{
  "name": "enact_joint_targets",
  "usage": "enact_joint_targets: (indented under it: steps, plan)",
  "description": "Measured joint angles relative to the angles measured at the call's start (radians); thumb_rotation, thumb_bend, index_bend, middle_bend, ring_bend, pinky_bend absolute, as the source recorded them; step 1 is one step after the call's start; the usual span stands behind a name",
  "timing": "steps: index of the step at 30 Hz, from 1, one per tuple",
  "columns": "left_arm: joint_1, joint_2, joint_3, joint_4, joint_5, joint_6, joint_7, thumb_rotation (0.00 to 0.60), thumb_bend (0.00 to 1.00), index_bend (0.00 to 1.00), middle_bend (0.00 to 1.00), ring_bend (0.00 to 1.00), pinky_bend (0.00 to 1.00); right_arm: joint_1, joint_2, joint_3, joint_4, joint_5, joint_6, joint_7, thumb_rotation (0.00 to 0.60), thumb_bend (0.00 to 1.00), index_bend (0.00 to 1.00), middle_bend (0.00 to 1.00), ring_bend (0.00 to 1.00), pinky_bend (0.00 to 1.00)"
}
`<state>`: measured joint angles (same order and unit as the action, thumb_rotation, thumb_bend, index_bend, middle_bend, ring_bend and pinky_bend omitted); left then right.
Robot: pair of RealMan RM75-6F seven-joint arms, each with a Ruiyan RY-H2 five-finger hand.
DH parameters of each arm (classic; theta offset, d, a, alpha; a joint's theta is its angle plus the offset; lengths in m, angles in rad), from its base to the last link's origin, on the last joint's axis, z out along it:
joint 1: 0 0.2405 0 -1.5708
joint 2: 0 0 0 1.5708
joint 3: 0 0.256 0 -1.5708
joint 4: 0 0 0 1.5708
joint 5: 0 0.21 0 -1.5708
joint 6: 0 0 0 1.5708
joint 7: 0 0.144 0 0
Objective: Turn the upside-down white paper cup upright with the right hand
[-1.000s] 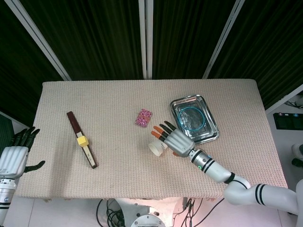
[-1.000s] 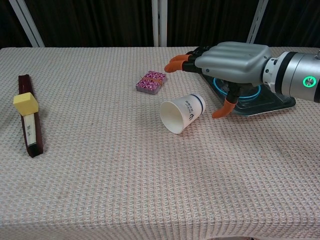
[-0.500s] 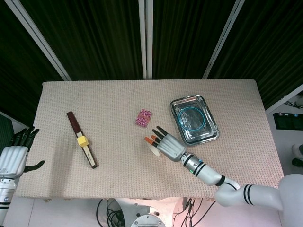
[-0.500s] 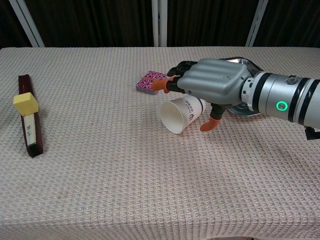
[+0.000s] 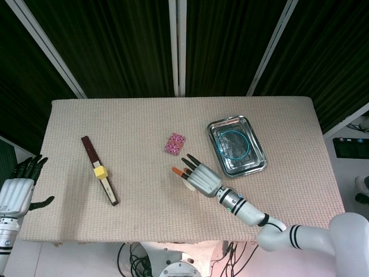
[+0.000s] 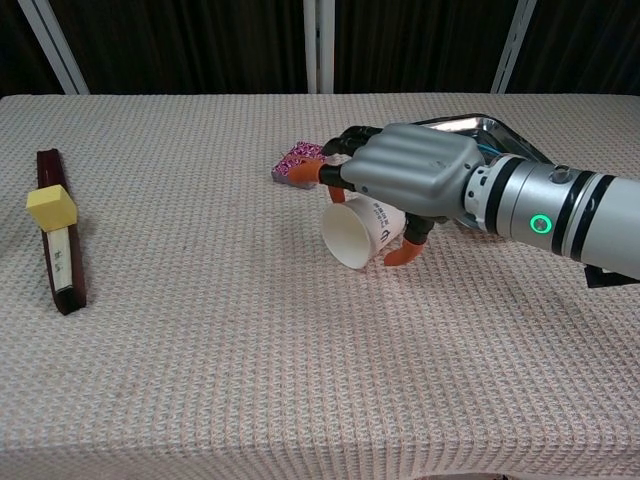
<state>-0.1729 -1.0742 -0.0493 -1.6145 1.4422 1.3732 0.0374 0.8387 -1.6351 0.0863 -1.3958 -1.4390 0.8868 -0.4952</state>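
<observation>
The white paper cup (image 6: 352, 232) lies on its side on the woven cloth, mouth facing front-left, blue band near its base. My right hand (image 6: 410, 180) is cupped over the cup's base end, fingers reaching across its top and the orange thumb tip at its near side. I cannot see a firm grip. From the head view the right hand (image 5: 199, 178) hides nearly all of the cup (image 5: 188, 186). My left hand (image 5: 14, 196) hangs off the table's left edge, fingers apart, holding nothing.
A pink patterned packet (image 6: 297, 165) lies just behind the cup. A metal tray (image 5: 258, 164) holding a blue ring sits to the right rear. At the left lies a dark strip (image 5: 99, 178) with a yellow block (image 6: 52, 207) on it.
My right hand has moved left and toward the front from beside the tray, settling over the cup with its thumb drawn in. The cup has stayed where it was.
</observation>
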Motion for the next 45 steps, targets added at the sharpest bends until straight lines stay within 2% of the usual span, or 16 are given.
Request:
enact_joint_targets:
  steps: [4,12,15,21,25,29,33,41,43,45]
  plan:
    - [0.000,0.000,0.000,0.001,0.000,-0.001,0.000,0.600,0.14,0.03,0.00,0.00,0.10,-0.002,-0.025,-0.001,0.037,-0.025,0.028,0.040,0.600,0.11,0.00,0.50,0.06,0.00]
    - [0.000,0.000,0.001,0.002,0.002,0.000,-0.001,0.600,0.14,0.03,0.00,0.00,0.10,-0.017,-0.041,0.010,0.063,-0.071,0.113,0.195,0.600,0.15,0.00,0.52,0.08,0.00]
    - [-0.001,-0.001,0.002,0.002,0.003,0.000,0.001,0.600,0.14,0.03,0.00,0.00,0.10,-0.033,-0.053,0.025,0.065,-0.069,0.151,0.325,0.600,0.15,0.00,0.52,0.08,0.00]
    - [-0.001,-0.001,0.003,0.000,0.002,-0.004,0.004,0.600,0.14,0.03,0.00,0.00,0.10,-0.078,-0.084,0.053,0.077,-0.027,0.189,0.692,0.600,0.15,0.00,0.52,0.08,0.00]
    - [-0.002,-0.001,0.002,-0.001,0.001,-0.005,0.006,0.600,0.14,0.03,0.00,0.00,0.10,-0.112,-0.098,0.071,0.087,0.026,0.179,0.941,0.600,0.15,0.01,0.52,0.08,0.00]
    - [-0.002,-0.002,0.003,0.000,0.001,-0.004,0.007,0.600,0.14,0.03,0.00,0.00,0.10,-0.136,-0.101,0.091,0.092,0.078,0.134,1.107,0.600,0.15,0.01,0.52,0.08,0.00]
    - [-0.002,-0.003,0.002,0.000,0.000,-0.003,0.007,0.600,0.14,0.03,0.00,0.00,0.10,-0.148,-0.107,0.099,0.118,0.094,0.090,1.171,0.600,0.14,0.01,0.52,0.08,0.00]
    - [0.000,-0.002,0.003,0.002,0.002,-0.001,0.002,0.600,0.14,0.03,0.00,0.00,0.10,-0.155,-0.123,0.081,0.173,0.054,0.084,1.190,0.600,0.11,0.01,0.51,0.07,0.00]
    - [0.000,-0.002,0.003,0.002,0.003,-0.001,0.003,0.600,0.14,0.03,0.00,0.00,0.10,-0.155,-0.118,0.073,0.176,0.041,0.084,1.180,0.600,0.09,0.01,0.46,0.06,0.00]
    - [-0.001,-0.002,0.004,0.001,0.004,-0.002,0.004,0.600,0.14,0.03,0.00,0.00,0.10,-0.153,-0.107,0.063,0.173,0.030,0.079,1.173,0.600,0.07,0.00,0.35,0.02,0.00]
